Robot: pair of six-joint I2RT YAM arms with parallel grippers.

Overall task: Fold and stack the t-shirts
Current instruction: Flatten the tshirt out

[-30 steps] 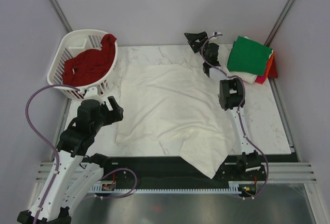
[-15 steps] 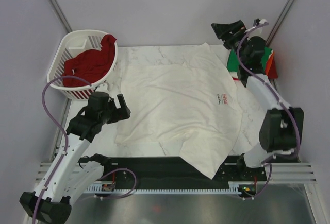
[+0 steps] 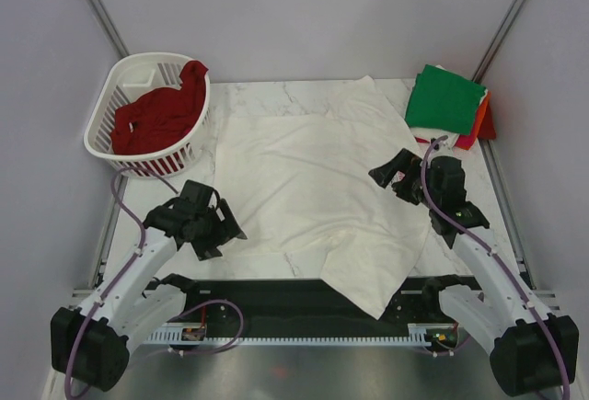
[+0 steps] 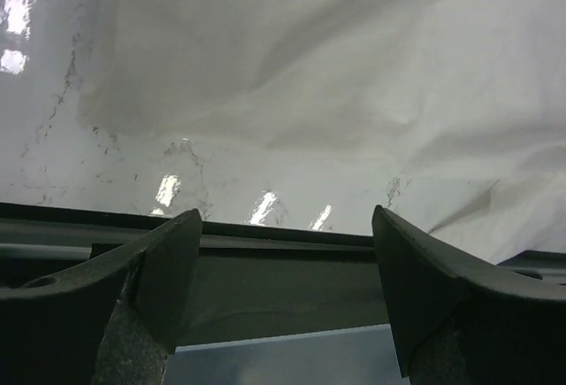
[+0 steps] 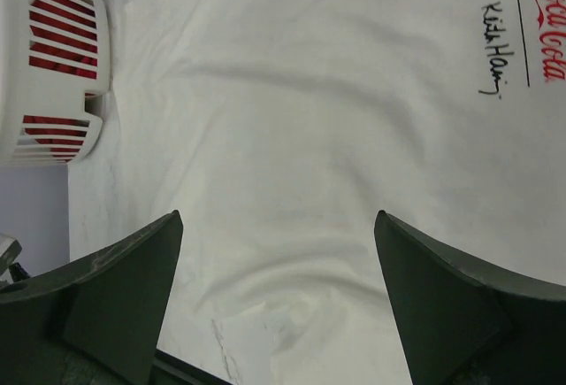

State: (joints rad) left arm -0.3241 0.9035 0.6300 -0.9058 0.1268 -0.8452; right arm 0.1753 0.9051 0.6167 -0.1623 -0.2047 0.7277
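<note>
Top external view: a white tee [image 3: 313,188] lies spread and rumpled over the middle of the marble table [image 3: 479,207]. One of its near corners hangs over the black strip [image 3: 267,294] at the table's near edge.

The left gripper [image 3: 221,237] hovers just left of the tee's near-left edge. Its jaws are apart and nothing is between them. The left wrist view shows that edge lying on the marble ahead of its fingers [image 4: 168,261].

The right gripper [image 3: 386,170] hangs over the right part of the tee, also spread wide and holding nothing. Its wrist view looks down on the cloth and the red Coca-Cola print [image 5: 553,22].

At far left a white slatted basket [image 3: 129,74] holds a crumpled red tee [image 3: 161,115]. At far right a green tee [image 3: 446,97] tops a folded stack [image 3: 479,122], with orange and white edges showing beneath.
</note>
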